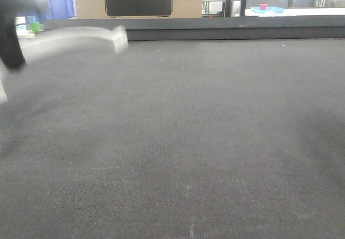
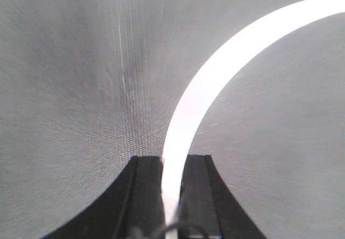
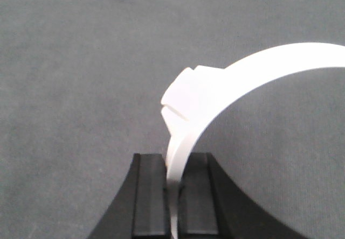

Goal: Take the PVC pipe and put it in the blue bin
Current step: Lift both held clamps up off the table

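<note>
In the right wrist view my right gripper point(image 3: 175, 159) is shut on the PVC pipe piece point(image 3: 226, 83), a white curved rim with a small lug point(image 3: 180, 96), held above the dark grey mat. In the left wrist view my left gripper point(image 2: 173, 161) is shut on a long thin white curved PVC pipe. In the front view the blurred left arm point(image 1: 9, 34) holds that pipe point(image 1: 70, 37) at the far left, above the mat. The blue bin point(image 1: 59, 5) stands at the back left, behind the mat's edge. The right gripper does not show in the front view.
The dark grey mat point(image 1: 188, 142) covers the table. A cardboard box with a black device point(image 1: 137, 2) stands at the back centre. A light blue tray with a red object point(image 1: 267, 9) lies far back right. A small green object point(image 1: 35, 26) sits near the bin.
</note>
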